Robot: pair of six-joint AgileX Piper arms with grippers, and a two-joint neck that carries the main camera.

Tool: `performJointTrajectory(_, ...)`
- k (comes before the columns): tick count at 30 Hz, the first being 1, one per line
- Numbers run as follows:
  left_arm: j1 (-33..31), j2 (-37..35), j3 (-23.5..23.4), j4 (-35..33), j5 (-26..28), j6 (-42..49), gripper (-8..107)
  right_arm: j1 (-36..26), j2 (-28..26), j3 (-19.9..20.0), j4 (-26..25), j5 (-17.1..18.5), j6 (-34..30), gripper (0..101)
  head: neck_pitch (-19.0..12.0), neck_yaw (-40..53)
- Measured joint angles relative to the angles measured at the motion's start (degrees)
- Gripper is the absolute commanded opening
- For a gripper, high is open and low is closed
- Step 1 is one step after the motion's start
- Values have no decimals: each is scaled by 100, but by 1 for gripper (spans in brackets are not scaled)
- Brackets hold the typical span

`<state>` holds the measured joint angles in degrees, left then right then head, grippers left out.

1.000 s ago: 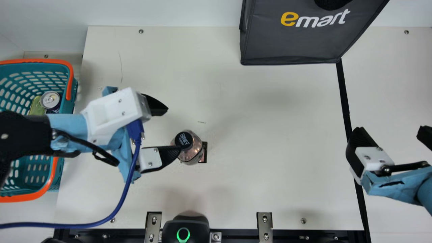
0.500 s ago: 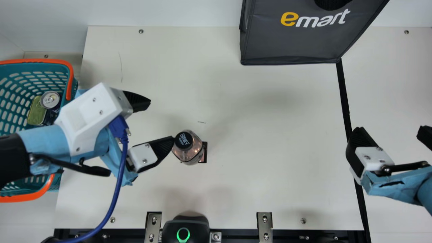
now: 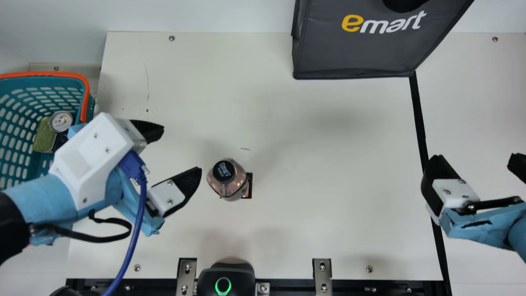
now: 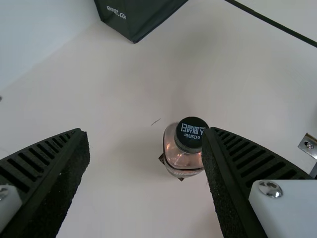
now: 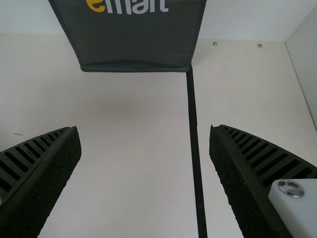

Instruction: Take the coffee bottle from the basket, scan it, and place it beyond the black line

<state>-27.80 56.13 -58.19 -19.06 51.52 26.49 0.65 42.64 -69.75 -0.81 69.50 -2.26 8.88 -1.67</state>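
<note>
Bottle [image 3: 230,187] stands upright just off the spread left tool [image 3: 181,151]

The cream surface [image 3: 328,164] lies under both tools and runs on between them. The grey bag [image 3: 353,53] stands at its far side, beyond the left tool and to its right, and beyond the right tool [image 3: 476,160] and to its left. The teal basket [image 3: 45,75], with its orange handle, is left of the left tool, partly hidden by that tool's own arm.

Both tools have their fingers spread wide. The black line [image 3: 418,119] is well to the right of the left tool; in the right wrist view it passes between the right tool's fingers.

The scanner [image 3: 230,283], black with a green ring, sits at the near edge, closer in than the left tool and to its right. The bottle is to the right of the left tool, near its closer finger but apart from it, on this tool's side of the line. Behind and left of the left tool, in the basket, a can [image 3: 61,121] touches a green tin [image 3: 43,137]. Smallest is the bottle's black cap [image 3: 224,171], facing up near that same finger.
</note>
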Motion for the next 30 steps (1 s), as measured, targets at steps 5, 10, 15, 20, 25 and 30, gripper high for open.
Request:
performJointTrajectory(5, -355, -25, 8, 451, -46, -663, 90, 0, 0, 0, 0, 0, 0, 91, 0, -9)
performJointTrajectory(10, -768, 8, -14, 867, -102, -1305, 90, 0, 0, 0, 0, 0, 0, 91, 0, 0)
performJointTrajectory(15, -1195, 98, -36, 1316, -169, -1986, 90, 0, 0, 0, 0, 0, 0, 91, 0, 0)
performJointTrajectory(20, -1568, 197, -11, 1784, -210, -2594, 90, 0, 0, 0, 0, 0, 0, 91, 0, 0)
performJointTrajectory(25, -1907, 282, 49, 2252, -224, -3225, 90, 0, 0, 0, 0, 0, 0, 91, 0, 0)
performJointTrajectory(30, -2181, 367, 83, 2674, -212, -3834, 90, 0, 0, 0, 0, 0, 0, 91, 0, 0)
